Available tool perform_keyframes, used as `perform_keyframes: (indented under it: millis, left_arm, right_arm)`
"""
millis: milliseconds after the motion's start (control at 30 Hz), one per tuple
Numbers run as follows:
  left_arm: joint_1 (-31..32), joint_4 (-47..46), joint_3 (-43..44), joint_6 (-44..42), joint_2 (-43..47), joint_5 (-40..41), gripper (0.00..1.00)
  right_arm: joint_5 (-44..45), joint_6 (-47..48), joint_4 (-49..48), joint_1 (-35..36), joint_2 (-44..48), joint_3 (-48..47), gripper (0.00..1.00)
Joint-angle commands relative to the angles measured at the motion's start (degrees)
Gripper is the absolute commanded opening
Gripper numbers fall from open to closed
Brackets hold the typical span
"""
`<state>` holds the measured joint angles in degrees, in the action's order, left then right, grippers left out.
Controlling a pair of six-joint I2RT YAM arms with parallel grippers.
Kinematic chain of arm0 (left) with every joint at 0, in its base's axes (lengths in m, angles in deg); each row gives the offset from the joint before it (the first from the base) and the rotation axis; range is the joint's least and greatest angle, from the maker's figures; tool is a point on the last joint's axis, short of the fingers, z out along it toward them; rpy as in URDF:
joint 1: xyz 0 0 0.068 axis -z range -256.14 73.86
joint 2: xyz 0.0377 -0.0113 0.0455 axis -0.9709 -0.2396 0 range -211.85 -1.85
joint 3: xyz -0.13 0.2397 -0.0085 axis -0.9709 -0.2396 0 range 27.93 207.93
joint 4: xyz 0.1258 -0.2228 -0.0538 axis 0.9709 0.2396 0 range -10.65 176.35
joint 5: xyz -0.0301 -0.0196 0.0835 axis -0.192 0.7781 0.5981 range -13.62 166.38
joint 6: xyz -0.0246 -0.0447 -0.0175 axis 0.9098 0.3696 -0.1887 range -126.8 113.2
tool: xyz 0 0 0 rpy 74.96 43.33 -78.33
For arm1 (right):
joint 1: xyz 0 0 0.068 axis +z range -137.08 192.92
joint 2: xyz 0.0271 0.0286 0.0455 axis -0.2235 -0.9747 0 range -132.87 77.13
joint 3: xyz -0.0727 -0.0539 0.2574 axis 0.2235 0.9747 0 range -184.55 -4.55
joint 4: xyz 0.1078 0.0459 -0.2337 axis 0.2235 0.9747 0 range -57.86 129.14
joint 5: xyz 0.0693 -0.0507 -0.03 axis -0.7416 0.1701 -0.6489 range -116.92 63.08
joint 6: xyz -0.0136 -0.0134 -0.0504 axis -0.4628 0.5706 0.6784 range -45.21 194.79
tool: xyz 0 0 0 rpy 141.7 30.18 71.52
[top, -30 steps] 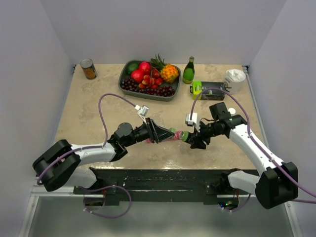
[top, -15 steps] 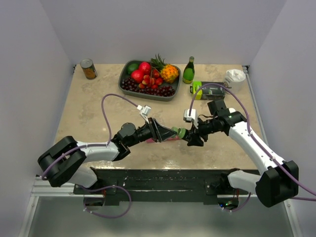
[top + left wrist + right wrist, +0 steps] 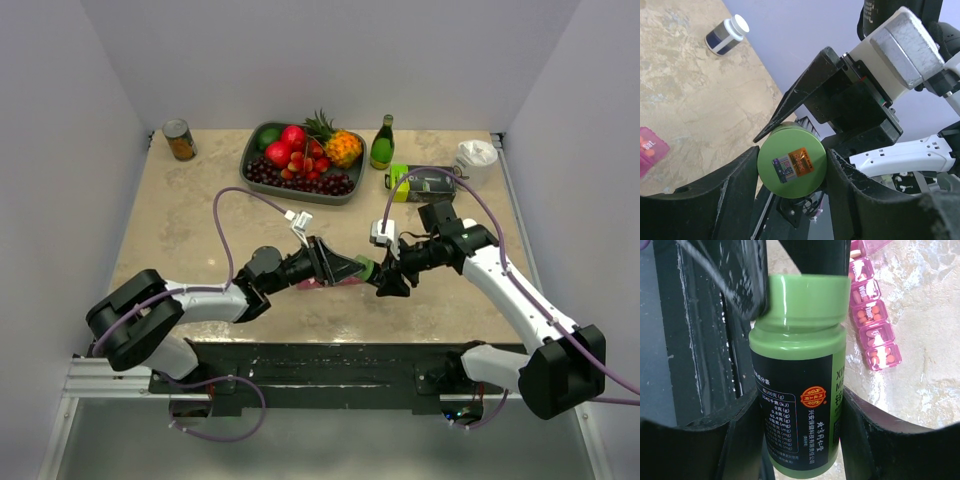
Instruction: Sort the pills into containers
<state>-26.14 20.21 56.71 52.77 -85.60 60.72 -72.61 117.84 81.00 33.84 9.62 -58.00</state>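
Several bottles [image 3: 796, 405], one near the table's back edge.

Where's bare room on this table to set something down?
Free: the left side between the can and left arm; the near right inside the bent right arm. Crowded: around the fruit tray, and mid-table where left tool meets right tool.

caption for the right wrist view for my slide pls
Right claw holds the green-capped bottle by its body, left claw grips its cap; pink pill organizer lies on the table.

Pill organizer [image 3: 651, 150] cut off by left edge; overhead, mostly hidden beneath left claw [image 3: 353, 268]
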Motion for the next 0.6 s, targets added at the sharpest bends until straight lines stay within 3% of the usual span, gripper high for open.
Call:
perform_keyframes:
  millis: [0,300,433,567]
  left_arm:
    - [1.33,-4.68,3.48,0.46,-0.89,-0.16,0.0]
    - [1.33,-1.52,5.94,-3.92,-1.07,-4.98,0.0]
    - [1.24,3.23,10.68,-12.71,-1.16,-14.99,0.0]
    - [-1.29,4.91,12.27,-20.45,-0.28,-30.34,0.0]
  right_arm:
    - [-2.82,-1.47,-0.7,0.52,0.0,-3.24,0.0]
    - [-8.88,-3.23,1.49,0.52,-1.57,-6.22,0.0]
    - [-16.43,-3.23,5.36,0.43,-3.94,-9.99,0.0]
    - [-24.26,2.81,15.09,0.34,-7.19,-14.74,0.0]
